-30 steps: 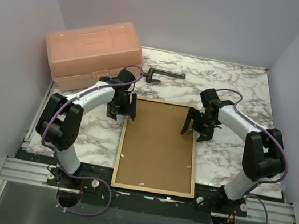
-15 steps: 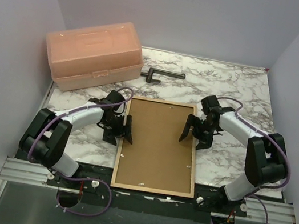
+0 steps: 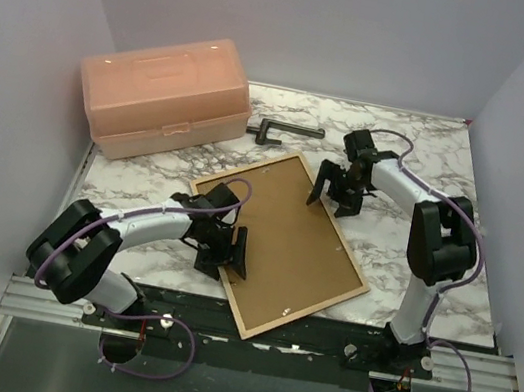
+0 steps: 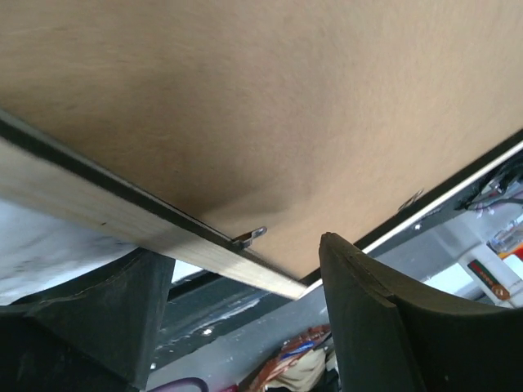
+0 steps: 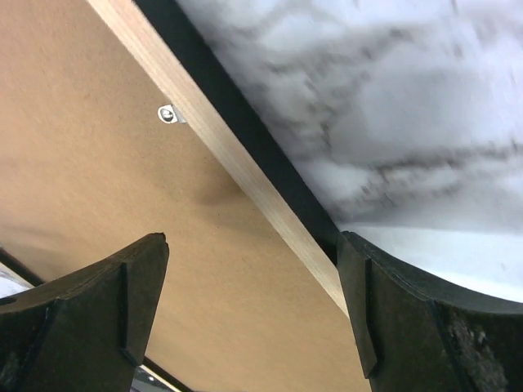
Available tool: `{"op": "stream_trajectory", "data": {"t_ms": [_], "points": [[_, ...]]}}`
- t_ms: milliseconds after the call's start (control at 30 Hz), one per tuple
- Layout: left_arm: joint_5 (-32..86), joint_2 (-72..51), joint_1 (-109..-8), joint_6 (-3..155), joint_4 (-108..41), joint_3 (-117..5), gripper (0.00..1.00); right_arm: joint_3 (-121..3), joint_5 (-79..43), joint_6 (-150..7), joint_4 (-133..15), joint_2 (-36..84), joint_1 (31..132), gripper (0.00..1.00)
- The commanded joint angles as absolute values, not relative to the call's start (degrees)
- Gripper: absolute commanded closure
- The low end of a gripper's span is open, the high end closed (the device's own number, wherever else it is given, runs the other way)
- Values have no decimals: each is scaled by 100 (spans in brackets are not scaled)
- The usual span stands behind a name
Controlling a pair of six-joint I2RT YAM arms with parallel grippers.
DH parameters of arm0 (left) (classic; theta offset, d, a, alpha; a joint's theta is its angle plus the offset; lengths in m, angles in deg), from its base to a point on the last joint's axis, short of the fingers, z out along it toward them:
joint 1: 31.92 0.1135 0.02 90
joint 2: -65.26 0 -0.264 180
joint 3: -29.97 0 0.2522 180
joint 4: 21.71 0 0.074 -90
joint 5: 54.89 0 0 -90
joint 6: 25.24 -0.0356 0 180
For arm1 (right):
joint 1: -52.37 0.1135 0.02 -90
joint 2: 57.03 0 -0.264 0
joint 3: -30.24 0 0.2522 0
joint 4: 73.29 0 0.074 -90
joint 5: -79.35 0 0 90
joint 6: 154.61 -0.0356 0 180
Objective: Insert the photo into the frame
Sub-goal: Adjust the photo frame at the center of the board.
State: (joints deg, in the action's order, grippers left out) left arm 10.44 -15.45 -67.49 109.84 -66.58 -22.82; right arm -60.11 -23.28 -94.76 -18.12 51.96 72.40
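Brown backing board: uppermost in frame
Left hand: partly open, empty, astride near-left rim
Right hand: wide open, empty, astride far-right rim
Rims: best nudged evenly, slowly

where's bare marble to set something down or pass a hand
Far right corner of the table, between the dark tool and the right wall, is bare. So is the strip between the pink box and the left arm. The middle is crowded: the slanted frame with the left gripper and right gripper open at its edges.
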Motion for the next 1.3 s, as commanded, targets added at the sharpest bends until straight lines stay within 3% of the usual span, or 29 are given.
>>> {"op": "stream_trajectory", "data": {"t_ms": [0,333,500,667,933,1267], "points": [[408,-1599,-7348,11810,-5981,-2263,29,-6655,-3232,-9742,-1739,5672,7669,11],[518,-2238,-8352,12108,-6025,-3351,29,-7339,-2783,-9861,-1799,6354,8031,8],[512,-2276,-8536,12160,-6087,-3414,21,-7699,-1772,-9741,-1322,6224,8023,0],[456,-1945,-8536,12074,-6080,-3282,12,-7655,-1269,-9737,-1109,5673,7929,0],[248,-1282,-8332,12293,-4902,-2976,7,-6347,-1057,-10208,-1222,4250,7829,0],[333,-93,-7105,12544,-4007,-2388,7,-4289,-428,-10797,-700,2535,7799,1]]}}
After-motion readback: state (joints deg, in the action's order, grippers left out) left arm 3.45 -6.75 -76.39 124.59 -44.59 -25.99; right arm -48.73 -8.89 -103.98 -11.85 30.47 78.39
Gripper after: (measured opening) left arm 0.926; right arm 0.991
